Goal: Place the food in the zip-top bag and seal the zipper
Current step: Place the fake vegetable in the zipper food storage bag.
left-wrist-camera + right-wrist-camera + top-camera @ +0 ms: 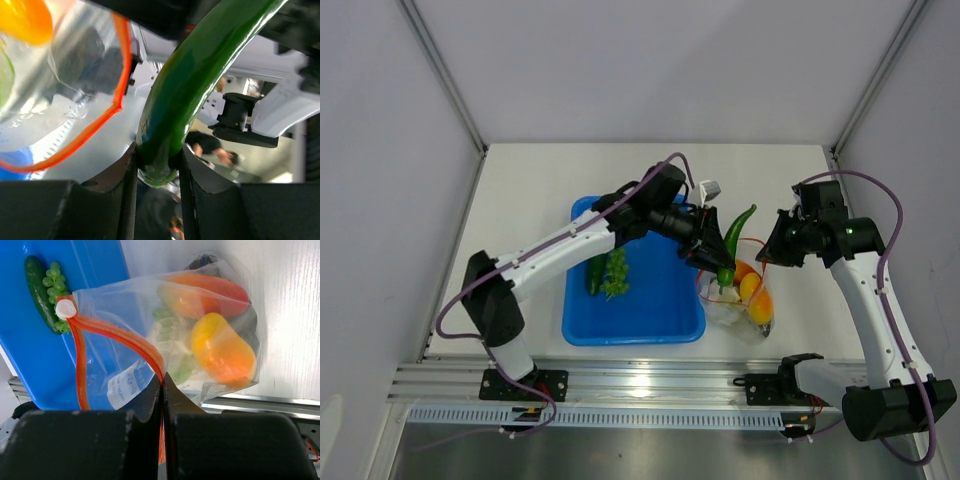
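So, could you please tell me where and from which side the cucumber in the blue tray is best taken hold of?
Likely from straight above, pinching across the middle of the cucumber. It lies flat in the blue tray, long and slim, so its narrow width suits a two-finger pinch. The bunch of grapes lies close along one side, so the pinch needs careful aim there.

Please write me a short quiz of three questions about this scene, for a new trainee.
1. True or false: the left gripper holds the green pepper.
2. The right gripper is: A) wide open B) shut on the zipper C) out of view.
3. Fill in: the cucumber lies in the blue ____.
Key: 1 true; 2 B; 3 tray.
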